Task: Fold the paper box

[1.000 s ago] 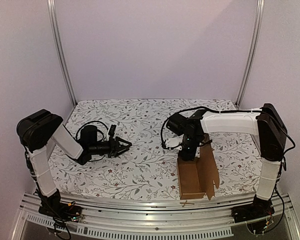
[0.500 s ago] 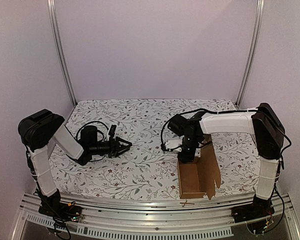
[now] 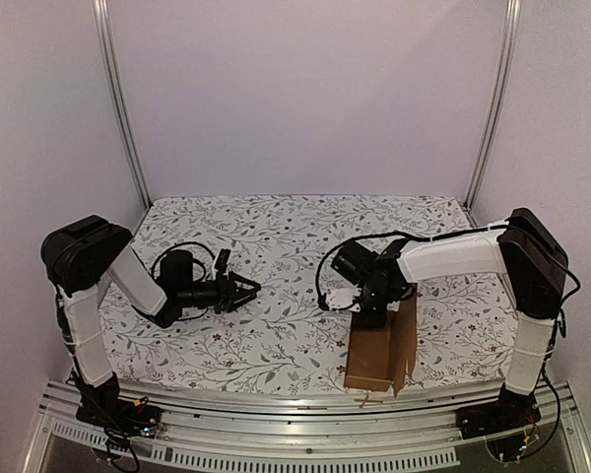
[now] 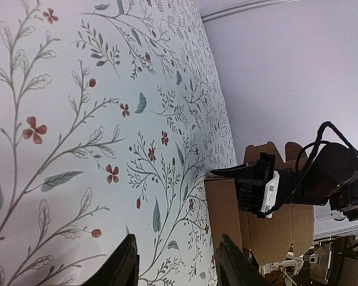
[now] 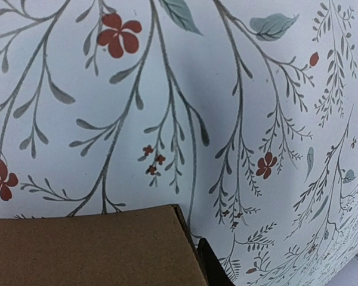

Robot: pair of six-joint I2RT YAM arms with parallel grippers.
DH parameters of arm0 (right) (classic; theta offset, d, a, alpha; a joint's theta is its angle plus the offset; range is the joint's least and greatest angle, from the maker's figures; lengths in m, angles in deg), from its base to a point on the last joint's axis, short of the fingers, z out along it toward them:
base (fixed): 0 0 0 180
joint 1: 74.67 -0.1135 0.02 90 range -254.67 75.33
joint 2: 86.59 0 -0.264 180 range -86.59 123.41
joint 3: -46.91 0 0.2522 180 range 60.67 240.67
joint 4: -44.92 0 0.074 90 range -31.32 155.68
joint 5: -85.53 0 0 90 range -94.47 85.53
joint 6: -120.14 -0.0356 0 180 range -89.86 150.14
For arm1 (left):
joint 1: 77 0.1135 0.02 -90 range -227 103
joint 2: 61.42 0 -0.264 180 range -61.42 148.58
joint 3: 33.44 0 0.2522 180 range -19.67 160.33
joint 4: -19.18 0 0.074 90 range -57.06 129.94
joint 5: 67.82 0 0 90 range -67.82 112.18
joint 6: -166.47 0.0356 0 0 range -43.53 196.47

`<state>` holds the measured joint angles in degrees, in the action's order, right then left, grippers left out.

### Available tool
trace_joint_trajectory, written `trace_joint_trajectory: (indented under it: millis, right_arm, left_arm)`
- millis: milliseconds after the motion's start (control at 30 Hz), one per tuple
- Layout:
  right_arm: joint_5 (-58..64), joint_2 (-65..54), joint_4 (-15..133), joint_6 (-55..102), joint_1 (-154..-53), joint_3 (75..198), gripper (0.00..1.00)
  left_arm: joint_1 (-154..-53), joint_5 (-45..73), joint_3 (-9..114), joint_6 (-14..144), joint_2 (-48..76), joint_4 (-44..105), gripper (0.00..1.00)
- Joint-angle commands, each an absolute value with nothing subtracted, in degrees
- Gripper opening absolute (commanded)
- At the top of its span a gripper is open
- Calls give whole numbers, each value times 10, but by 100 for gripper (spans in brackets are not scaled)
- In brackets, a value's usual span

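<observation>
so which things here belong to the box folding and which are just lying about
In the job: plain brown cardboard box sheet, partly folded; right hand at its far edge.
Just there: left hand, open, apart from it; floral-print tablecloth.

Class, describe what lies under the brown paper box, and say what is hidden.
The paper box rests on the floral tablecloth, visible beside it. The patch beneath the cardboard is covered and cannot be seen.
</observation>
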<state>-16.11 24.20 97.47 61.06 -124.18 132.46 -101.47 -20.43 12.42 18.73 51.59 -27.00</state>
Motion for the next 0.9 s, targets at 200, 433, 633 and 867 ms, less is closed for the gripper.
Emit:
trace_joint_trajectory:
  millis: [200, 433, 633, 867]
  right_arm:
    - [-167, 200, 1010, 633, -1254, 1345, 26]
    - [-161, 103, 1091, 625, -1254, 1412, 39]
    - [-159, 32, 1165, 584, -1224, 1443, 46]
    - [-96, -78, 1221, 496, -1118, 1430, 83]
  left_arm:
    - [-1019, -211, 123, 172, 528, -306, 44]
    - [-1031, -203, 142, 177, 517, -289, 44]
    - [-1070, -161, 183, 251, 478, -170, 47]
    - [-1178, 47, 319, 488, 384, 196, 53]
